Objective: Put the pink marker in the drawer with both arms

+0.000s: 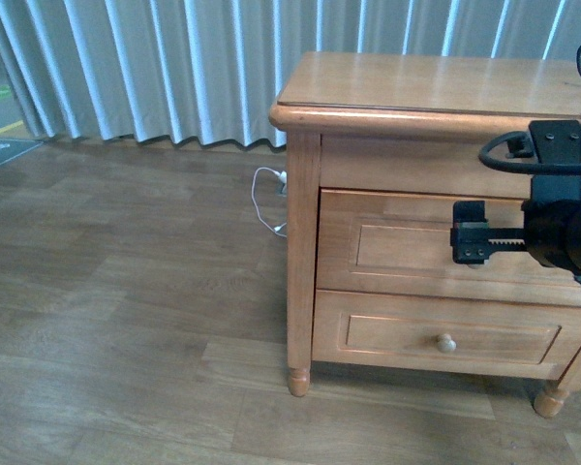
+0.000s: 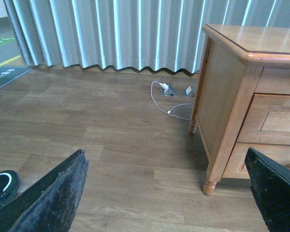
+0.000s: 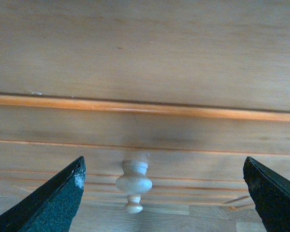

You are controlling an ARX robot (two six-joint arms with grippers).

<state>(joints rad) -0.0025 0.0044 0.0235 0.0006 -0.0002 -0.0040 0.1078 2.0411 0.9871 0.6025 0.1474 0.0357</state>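
The honey-coloured cabinet (image 1: 300,242) stands at the right. Its upper drawer (image 1: 397,247) is shut. My right gripper (image 1: 468,232) is open and held close in front of that drawer, hiding the knob in the front view. In the right wrist view the drawer front (image 3: 208,130) fills the frame, and its round knob (image 3: 134,178) sits between my open right gripper's (image 3: 164,198) fingers (image 3: 53,203), nearer one of them and untouched. My left gripper (image 2: 166,193) is open and empty above the floor, left of the cabinet (image 2: 227,96). The pink marker is not in view.
The lower drawer (image 1: 387,334) with its knob (image 1: 446,343) is shut. A white plug and cable (image 2: 166,99) lie on the wood floor by the curtain (image 2: 111,34). A black shoe (image 2: 2,184) and a floor mat (image 2: 7,76) show in the left wrist view.
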